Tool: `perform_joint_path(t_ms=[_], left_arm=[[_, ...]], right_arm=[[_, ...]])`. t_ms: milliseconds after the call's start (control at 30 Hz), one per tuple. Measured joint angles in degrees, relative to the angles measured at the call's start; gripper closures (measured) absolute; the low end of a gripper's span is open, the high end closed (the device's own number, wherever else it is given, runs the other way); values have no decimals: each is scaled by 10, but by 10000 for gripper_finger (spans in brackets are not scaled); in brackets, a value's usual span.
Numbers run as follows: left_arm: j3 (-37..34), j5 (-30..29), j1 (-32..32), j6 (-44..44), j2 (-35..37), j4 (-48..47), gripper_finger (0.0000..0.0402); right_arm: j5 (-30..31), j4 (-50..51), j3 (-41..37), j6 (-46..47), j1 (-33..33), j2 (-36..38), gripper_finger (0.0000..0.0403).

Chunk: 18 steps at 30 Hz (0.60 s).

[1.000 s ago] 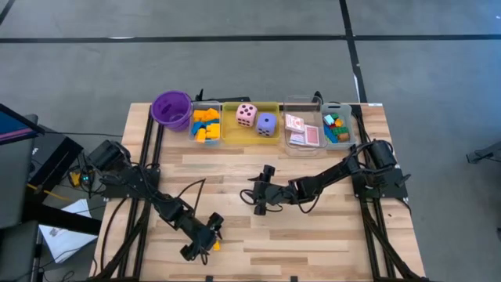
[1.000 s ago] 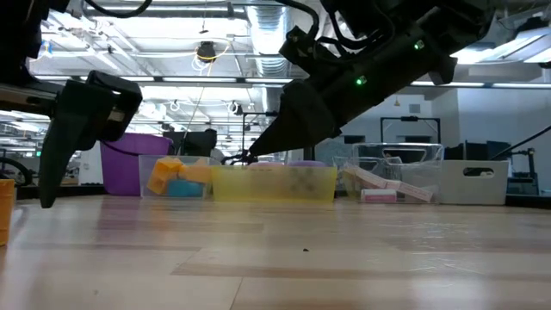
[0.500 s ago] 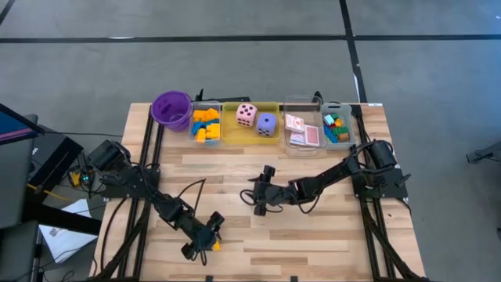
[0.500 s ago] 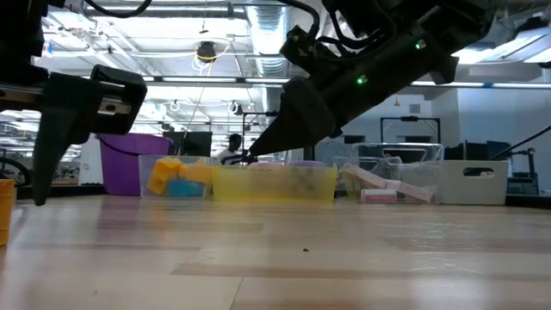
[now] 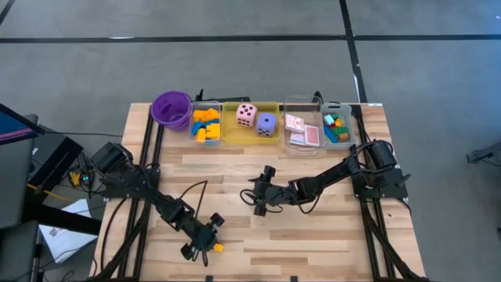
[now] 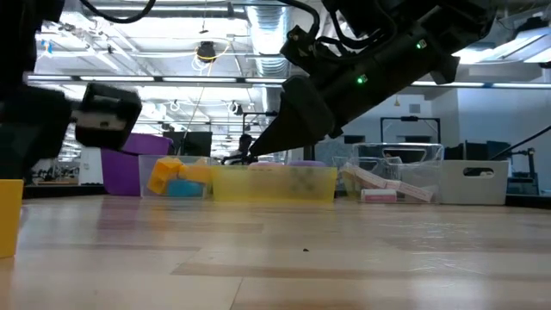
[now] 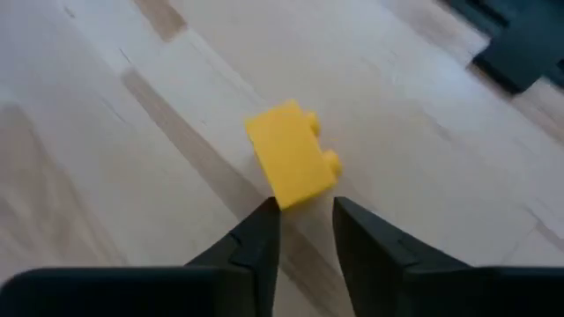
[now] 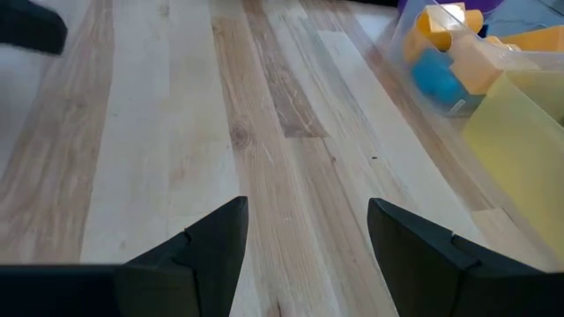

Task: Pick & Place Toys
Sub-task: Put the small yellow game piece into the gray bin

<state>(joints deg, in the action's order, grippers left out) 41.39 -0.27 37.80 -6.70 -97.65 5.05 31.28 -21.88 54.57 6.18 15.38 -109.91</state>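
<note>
Left tool (image 7: 300, 231), fingers narrowly parted, just short of the yellow building block (image 7: 291, 165) lying on the tabletop (image 5: 313, 235), well apart from the yellow tray (image 5: 251, 135). Right tool (image 8: 304, 238) open, empty, mid-tabletop, nearer that tray.

Both arms are matte black, built of slim jointed segments that widen into blocky housings at the base, where each mounts on a black frame of rails running along the table's side. Thin black cables loop loose beside the links of the left arm (image 5: 149, 194) and the right arm (image 5: 329, 178) (the left arm's loop is the larger one). A small green light glows on the right arm's housing in the low view, and another shows farther up the same arm. The fingers (image 8: 216, 242) are dark, flat, tapered plastic blades with chamfered edges and smooth, unmarked faces.
</note>
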Motion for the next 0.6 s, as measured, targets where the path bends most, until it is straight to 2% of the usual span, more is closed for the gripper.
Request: perform_joint_path(t_ms=[367,500,600], left_arm=[[0,2,-4,75,-10,16,384],[0,19,-4,137,-10,7,382],[0,22,-4,214,-10,0,354]], right_arm=[[0,1,0,30,0,0,175],[-2,2,0,35,0,0,175],[-9,3,0,39,0,0,175]])
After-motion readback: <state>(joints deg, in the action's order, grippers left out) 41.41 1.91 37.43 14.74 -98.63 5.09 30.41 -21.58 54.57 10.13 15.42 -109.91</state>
